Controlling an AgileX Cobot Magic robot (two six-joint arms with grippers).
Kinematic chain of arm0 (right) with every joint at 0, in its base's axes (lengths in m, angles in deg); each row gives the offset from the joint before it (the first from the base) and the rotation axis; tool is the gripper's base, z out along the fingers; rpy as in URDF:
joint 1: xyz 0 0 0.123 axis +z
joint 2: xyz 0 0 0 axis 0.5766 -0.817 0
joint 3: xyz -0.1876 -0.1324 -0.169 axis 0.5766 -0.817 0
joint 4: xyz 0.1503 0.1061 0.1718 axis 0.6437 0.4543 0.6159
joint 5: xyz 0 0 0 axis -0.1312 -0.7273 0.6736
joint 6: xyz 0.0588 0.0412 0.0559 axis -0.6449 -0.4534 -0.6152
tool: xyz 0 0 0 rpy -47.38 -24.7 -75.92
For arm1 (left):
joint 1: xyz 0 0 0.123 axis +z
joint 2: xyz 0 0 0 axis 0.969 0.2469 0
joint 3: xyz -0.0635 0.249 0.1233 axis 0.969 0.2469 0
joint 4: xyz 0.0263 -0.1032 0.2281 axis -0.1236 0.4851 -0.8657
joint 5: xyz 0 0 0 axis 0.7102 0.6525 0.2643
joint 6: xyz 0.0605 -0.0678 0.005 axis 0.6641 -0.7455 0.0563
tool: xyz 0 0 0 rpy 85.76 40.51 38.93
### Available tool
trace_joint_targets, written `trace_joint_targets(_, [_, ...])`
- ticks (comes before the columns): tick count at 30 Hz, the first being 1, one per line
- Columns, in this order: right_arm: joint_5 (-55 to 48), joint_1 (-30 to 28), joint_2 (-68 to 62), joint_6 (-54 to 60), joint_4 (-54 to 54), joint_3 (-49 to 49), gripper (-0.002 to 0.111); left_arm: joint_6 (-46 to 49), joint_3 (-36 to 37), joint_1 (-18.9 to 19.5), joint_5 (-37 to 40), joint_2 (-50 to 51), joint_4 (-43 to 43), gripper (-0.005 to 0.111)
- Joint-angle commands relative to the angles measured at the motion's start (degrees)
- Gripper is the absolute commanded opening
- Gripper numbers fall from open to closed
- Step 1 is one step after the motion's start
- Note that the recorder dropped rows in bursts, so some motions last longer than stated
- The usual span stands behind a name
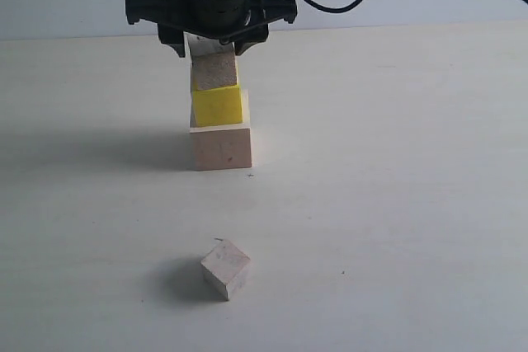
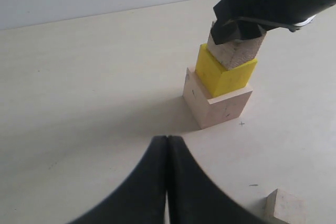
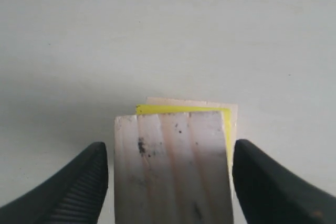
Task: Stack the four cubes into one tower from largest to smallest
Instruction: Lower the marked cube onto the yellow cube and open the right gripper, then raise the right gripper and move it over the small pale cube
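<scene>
Right gripper [image 3: 168, 153] spread clear around small wooden block [image 1: 214, 70] atop yellow block [image 1: 217, 106]; best lifted straight up without nudging.

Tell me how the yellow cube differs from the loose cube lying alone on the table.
Colour: the yellow cube is bright yellow; the loose cube is pale bare wood. Place: the yellow cube sits between the big pale cube below and a smaller pale cube above; the loose cube lies alone on the table. Both are cubes.
</scene>
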Motion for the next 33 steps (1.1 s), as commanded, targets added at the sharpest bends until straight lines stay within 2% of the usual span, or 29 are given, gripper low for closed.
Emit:
trace_joint_targets(1, [-0.25,-0.20,0.11,-1.74,-0.01,0.34,0.065,0.22,0.17,-0.09,-0.67,0.19,0.66,0.000])
trace_joint_targets(20, [-2.30,-0.20,0.11,-2.70,4.60,0.34,0.065,0.22,0.17,-0.09,-0.56,0.19,0.66,0.000])
trace_joint_targets(33, [-1.66,-0.20,2.48,-1.79,3.09,0.34,0.065,0.22,0.17,-0.09,-0.45,0.19,0.66,0.000])
